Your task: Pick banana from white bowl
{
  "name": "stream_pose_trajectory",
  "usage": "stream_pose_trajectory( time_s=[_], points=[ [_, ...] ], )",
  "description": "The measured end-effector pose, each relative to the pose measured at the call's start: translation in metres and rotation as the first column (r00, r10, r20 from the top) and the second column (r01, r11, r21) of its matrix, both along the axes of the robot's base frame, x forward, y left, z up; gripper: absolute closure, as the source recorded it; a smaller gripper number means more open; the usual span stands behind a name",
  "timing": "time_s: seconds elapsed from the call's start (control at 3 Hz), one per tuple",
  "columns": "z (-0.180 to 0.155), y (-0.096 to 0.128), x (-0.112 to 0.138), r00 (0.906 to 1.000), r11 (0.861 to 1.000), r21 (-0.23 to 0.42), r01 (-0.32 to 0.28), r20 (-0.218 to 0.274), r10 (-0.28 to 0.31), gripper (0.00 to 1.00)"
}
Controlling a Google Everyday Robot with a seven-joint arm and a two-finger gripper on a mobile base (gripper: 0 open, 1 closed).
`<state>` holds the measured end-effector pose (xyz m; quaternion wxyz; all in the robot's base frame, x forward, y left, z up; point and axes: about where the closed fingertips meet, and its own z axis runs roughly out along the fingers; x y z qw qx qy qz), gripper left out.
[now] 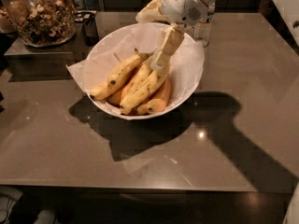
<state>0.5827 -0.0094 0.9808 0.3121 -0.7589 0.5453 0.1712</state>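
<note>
The robot's white arm (184, 3) is hanging over the far side of the white bowl (140, 116), and the gripper (161, 62) at its end is pointing down into the bowl. The tip of the gripper is hovering just above the pile of fruit. It is above the top end of the banana (140, 93), the long yellow one that is lying in the middle of the pile. The gripper is still open, though I cannot tell if it is closing, and it is not yet holding the banana. The banana is lying inside the bowl, slanting from the gripper down toward the near rim, with its lower end pointing to the front left. Another banana (117, 76) with small brown spots is lying just beside it on the left, and the two are touching. An orange-colored fruit (161, 99) is peeking out from under the banana on the right. Crinkled white paper (110, 55) is lining the bowl and sticking out over its left rim. The bowl is sitting on a smooth brown table (70, 153) and is throwing a dark shadow in front of it. A big glass jar (42, 15) full of nuts is standing at the far left, well apart from the bowl. A clear bottle (202, 29) is standing just behind the bowl, partly hidden by the arm.
</note>
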Motion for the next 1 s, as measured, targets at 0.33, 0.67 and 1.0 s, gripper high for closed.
stream_pose_trajectory(
  time_s=[0.33,0.67,1.0],
  points=[
    [0.000,0.000,0.000,1.0000,1.000,0.000,0.000,0.000,0.000,0.32],
    [-0.003,0.003,0.001,1.0000,1.000,0.002,-0.004,-0.005,0.004,0.31],
    [-0.013,0.013,0.007,0.9996,0.999,0.024,-0.024,-0.016,0.025,0.32]
  ],
)
